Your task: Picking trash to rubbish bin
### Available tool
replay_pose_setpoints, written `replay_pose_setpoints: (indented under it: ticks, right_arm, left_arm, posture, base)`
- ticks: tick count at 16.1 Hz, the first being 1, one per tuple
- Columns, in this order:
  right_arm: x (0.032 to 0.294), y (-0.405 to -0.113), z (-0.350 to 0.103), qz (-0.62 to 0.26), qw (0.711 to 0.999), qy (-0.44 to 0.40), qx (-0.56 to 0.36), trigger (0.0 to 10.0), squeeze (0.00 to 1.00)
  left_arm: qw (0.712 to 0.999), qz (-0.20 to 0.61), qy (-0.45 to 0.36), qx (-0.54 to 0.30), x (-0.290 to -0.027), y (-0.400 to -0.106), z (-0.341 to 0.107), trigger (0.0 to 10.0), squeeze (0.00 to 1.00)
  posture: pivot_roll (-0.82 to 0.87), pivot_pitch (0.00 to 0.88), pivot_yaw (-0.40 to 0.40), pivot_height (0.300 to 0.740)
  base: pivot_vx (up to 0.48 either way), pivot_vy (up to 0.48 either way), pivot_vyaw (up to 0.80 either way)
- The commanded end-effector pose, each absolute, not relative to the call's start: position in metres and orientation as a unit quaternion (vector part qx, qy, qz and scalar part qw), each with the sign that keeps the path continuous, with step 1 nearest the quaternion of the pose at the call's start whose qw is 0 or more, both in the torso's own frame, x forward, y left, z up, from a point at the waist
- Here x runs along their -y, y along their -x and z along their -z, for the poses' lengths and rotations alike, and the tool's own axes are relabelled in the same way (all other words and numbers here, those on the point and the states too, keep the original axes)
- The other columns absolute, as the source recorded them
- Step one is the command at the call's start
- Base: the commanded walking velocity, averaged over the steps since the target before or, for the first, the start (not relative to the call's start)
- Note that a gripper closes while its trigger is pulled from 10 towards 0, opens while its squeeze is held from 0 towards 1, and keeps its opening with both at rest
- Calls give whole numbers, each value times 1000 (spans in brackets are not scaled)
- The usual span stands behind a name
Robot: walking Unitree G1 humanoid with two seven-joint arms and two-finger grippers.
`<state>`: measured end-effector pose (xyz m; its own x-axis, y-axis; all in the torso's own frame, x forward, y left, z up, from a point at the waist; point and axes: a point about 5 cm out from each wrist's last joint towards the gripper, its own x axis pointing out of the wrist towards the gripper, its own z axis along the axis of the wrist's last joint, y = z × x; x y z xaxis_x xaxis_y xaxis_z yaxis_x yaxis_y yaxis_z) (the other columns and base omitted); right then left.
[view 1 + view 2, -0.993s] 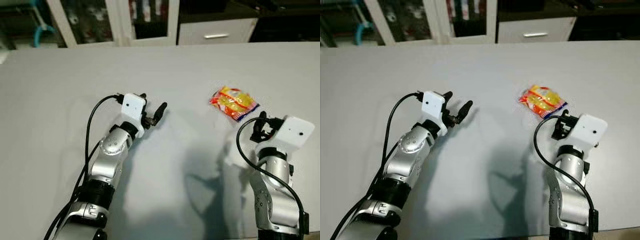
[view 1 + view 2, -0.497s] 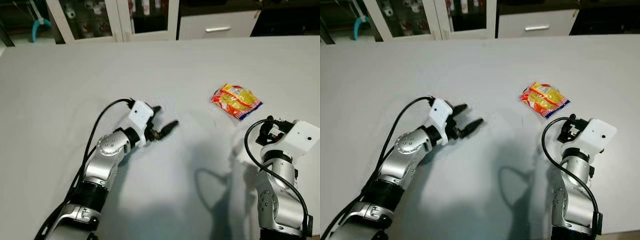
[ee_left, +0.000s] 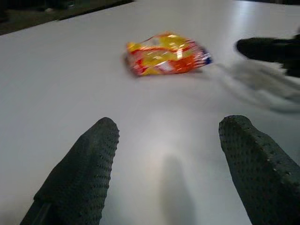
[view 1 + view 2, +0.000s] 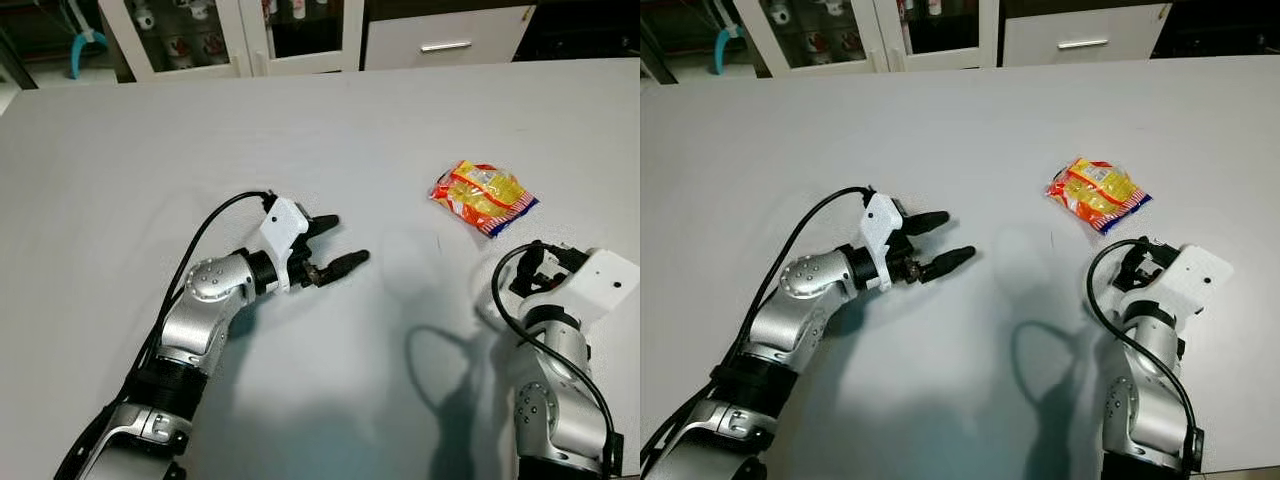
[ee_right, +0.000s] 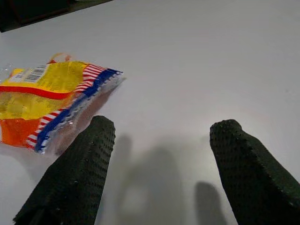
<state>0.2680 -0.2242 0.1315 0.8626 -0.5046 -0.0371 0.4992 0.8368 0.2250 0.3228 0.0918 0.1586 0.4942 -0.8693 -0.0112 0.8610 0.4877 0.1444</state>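
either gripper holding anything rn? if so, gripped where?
Nothing held. Left gripper and right gripper are both open and empty; the crinkled yellow-and-red plastic snack wrapper lies on the white table, untouched.

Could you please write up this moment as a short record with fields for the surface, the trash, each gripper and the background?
surface: grey table
trash: one wrapper, yellow, orange and red with a striped blue edge, lying flat on the table's right side
left gripper: open, low over the table's middle, pointing toward the wrapper, well apart from it
right gripper: open, just short of the wrapper, not touching it
background: glass-door cabinet and a white drawer beyond the table
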Motion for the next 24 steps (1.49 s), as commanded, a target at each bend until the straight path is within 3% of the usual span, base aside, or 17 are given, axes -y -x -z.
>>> replay_pose_setpoints:
  ticks: [1,9,15,24]
  right_arm:
    - [227,-266,-129,266,957,-118,3,10000,0]
    - [223,-280,-127,206,964,-165,-4,10000,0]
    - [222,-310,-143,148,971,-186,12,10000,0]
    - [229,-325,-127,191,928,-320,-14,10000,0]
  left_arm:
    - [846,527,-70,31,-90,-317,-160,10000,0]
    - [812,577,-91,19,-94,-310,-160,10000,0]
    - [810,579,-94,12,-97,-306,-157,10000,0]
    - [814,572,-100,8,-103,-303,-157,10000,0]
  posture:
    - [194,223,41,740]
    - [199,228,43,740]
    - [218,238,32,740]
    - [241,240,31,740]
  base:
    - [0,0,0]
    - [0,0,0]
    - [0,0,0]
    - [0,0,0]
